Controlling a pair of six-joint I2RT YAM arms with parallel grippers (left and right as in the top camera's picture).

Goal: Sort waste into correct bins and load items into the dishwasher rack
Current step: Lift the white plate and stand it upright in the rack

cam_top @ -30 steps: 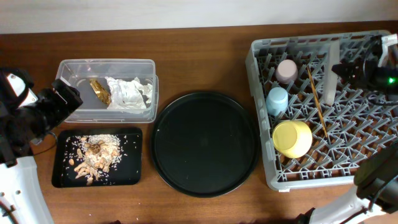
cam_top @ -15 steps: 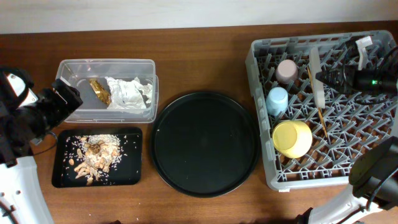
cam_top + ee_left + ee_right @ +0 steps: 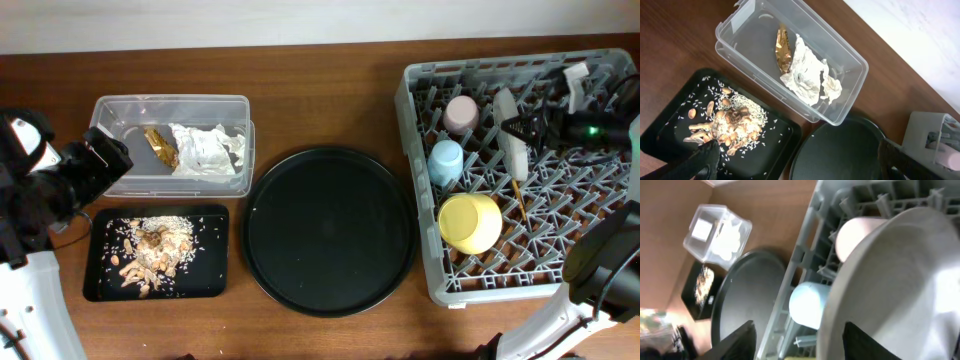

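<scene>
The grey dishwasher rack (image 3: 590, 250) holds a pink cup (image 3: 461, 112), a light-blue cup (image 3: 446, 160), a yellow bowl (image 3: 470, 222) and chopsticks (image 3: 517, 190). A pale plate (image 3: 511, 140) stands on edge between the pegs. My right gripper (image 3: 524, 128) is at its rim, fingers apart. In the right wrist view the plate (image 3: 900, 270) rim runs between the spread fingers (image 3: 737, 340) of my right gripper (image 3: 800, 340). My left gripper (image 3: 105, 158) hangs wide open at the far left, holding nothing. The napkin (image 3: 208, 148) and wrapper (image 3: 160, 145) lie in the clear box (image 3: 130, 108). Food scraps (image 3: 150, 250) lie on the black rectangular tray (image 3: 205, 280).
A large round black tray (image 3: 330, 230) lies between the bins and the rack. In the left wrist view my left gripper (image 3: 800, 165) looks down on the clear box (image 3: 840, 107), the rectangular tray (image 3: 670, 132) and the round tray (image 3: 840, 155).
My right gripper carried the plate leftward along the rack's back rows and its jaws went from shut to apart. The plate now stands among the pegs. The left arm has not moved.
</scene>
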